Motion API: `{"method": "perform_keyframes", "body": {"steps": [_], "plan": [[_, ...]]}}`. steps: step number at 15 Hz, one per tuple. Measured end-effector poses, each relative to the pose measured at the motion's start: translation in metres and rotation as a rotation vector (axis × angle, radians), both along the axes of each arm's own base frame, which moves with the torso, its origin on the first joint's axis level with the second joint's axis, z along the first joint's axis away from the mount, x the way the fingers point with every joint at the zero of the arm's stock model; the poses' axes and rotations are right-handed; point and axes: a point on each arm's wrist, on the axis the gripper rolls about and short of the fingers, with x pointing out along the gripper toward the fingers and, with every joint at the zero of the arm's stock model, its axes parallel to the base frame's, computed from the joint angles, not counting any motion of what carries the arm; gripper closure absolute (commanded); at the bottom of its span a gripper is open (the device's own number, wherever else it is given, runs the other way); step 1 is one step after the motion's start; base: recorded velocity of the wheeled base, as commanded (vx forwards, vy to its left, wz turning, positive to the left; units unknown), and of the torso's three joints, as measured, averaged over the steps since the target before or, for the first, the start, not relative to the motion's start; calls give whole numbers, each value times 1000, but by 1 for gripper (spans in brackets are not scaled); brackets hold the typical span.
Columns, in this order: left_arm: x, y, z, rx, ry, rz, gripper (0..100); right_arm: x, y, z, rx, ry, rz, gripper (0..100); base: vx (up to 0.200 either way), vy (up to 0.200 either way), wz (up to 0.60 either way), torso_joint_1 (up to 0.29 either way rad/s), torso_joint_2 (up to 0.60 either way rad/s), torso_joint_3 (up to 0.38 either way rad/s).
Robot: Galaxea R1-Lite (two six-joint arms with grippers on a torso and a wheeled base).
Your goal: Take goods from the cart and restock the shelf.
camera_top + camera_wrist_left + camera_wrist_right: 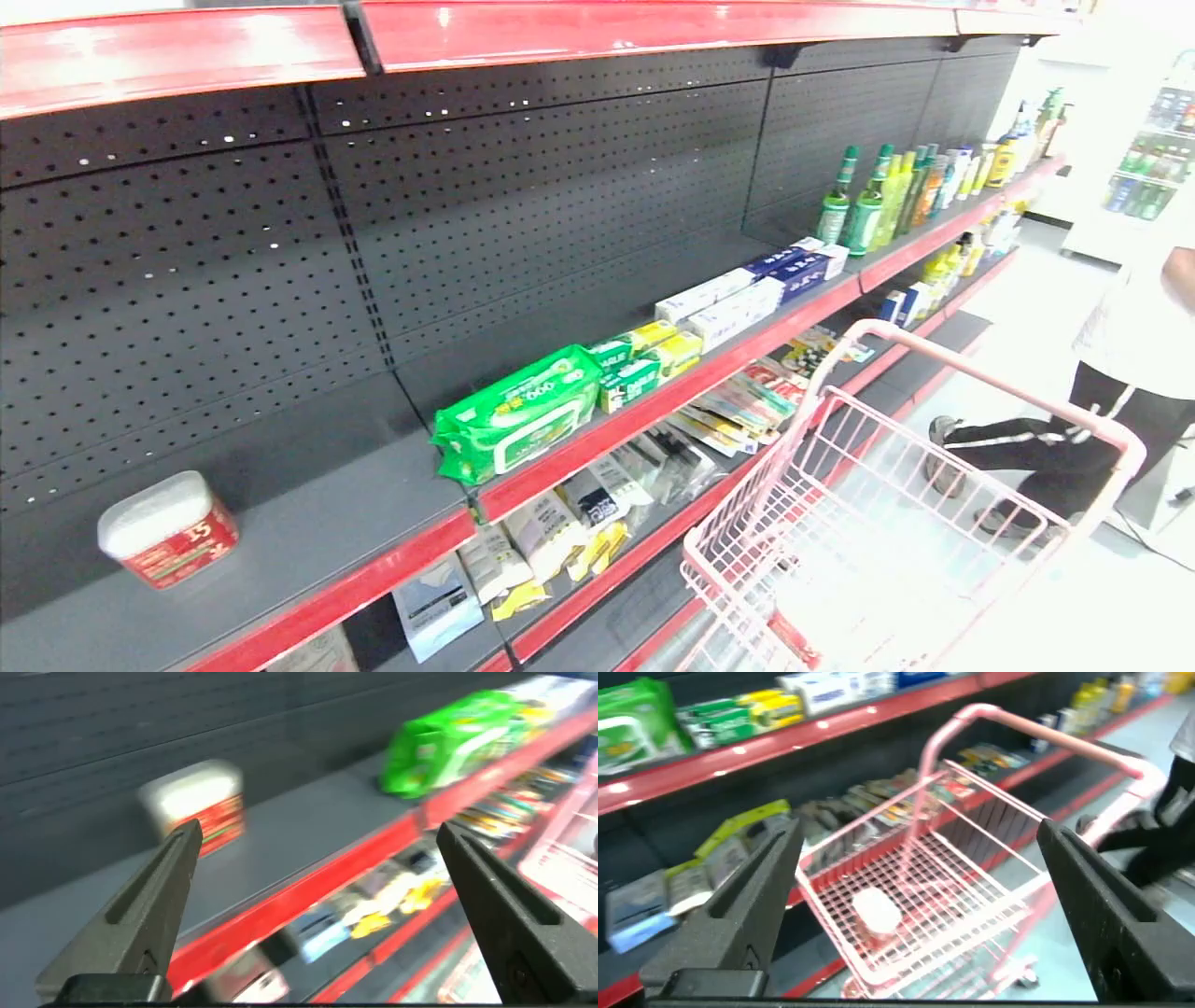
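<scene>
A pink wire cart (934, 523) stands before the shelf at the right; in the right wrist view the cart (971, 877) holds a pale round item (876, 910) on its floor. A red-and-white tub (168, 529) sits on the grey shelf board (327, 532) at the left, and is seen again as the tub (196, 803) ahead of my left gripper (318, 840), which is open and holds nothing. My right gripper (920, 849) hangs open above the cart, also with nothing in it. A green wipes pack (516, 411) lies near the shelf's red edge.
Green and white boxes (644, 359) and blue-white boxes (747, 289) line the shelf to the right, then bottles (887, 191). The lower shelf holds packets (579, 513). A person (1111, 373) stands beyond the cart. Bare shelf board lies between tub and wipes.
</scene>
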Motion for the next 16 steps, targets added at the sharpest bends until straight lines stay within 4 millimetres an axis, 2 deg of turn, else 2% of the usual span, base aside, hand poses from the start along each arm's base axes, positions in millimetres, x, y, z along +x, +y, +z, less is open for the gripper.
{"method": "perform_keyframes", "body": {"steps": [1,13,14,16], "plan": [[0,0,0,1,0,0,0,0,0,0,0,0,0,0,0,0,-600,7,2,7],[0,0,0,0,1,0,0,0,0,1,6,-4,-6,0,0,0,0,0,0,0],[0,0,0,0,1,0,0,-1,0,5,12,-16,-4,0,0,0,0,0,0,0],[0,0,0,0,1,0,0,-3,0,33,72,-50,-8,0,0,0,0,0,0,0]]}}
